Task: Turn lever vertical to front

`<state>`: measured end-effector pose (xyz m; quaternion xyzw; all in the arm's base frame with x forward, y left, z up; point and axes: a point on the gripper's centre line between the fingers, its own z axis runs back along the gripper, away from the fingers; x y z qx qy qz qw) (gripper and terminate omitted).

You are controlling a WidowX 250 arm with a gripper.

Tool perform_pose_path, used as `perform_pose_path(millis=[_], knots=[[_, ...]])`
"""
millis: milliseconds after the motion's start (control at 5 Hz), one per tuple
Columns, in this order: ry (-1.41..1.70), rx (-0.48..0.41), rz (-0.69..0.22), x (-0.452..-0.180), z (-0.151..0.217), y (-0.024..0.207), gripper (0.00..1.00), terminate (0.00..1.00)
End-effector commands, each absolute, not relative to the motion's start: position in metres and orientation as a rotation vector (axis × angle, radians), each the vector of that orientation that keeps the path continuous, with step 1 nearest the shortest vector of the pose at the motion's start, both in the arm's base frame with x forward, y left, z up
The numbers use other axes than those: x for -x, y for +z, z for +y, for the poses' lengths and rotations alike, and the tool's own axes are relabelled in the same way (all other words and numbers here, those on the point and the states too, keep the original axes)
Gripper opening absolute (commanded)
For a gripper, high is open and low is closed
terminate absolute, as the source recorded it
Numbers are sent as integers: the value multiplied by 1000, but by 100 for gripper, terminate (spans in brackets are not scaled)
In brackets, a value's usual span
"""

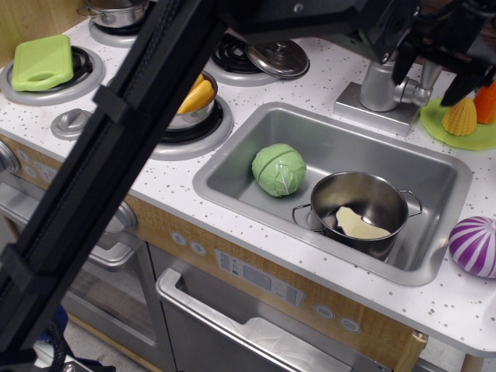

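Note:
The stubby grey faucet (380, 85) stands on its square base plate (370, 107) behind the sink. A round knuckle (419, 93) on its right side carries the slim silver lever (428, 74), which points upward. My gripper (435, 72) hangs over the lever from above. One black finger (403, 63) is left of the bar and the other finger (470, 79) is right of it, with gaps on both sides. The jaws are open and hold nothing. The lever's top end is hidden by the gripper body.
The steel sink (232, 159) holds a green cabbage (279, 169) and a pot (360, 203). A corn cob (459, 116) and a carrot (487, 101) sit on a green plate (473, 138) right of the faucet. A purple onion (474, 246) lies front right. The pot lid (277, 56) lies on a burner behind.

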<state>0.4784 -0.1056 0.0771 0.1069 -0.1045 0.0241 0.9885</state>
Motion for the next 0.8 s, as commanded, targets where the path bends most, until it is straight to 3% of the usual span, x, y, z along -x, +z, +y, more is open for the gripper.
perform_pose_path(millis=[0,400,600], knots=[[84,-201,-370,-496,-101,127,100,0],[49,-176,-401,-515,-92,116,100,0],[58,-169,-392,-517,-93,114,0,0]])
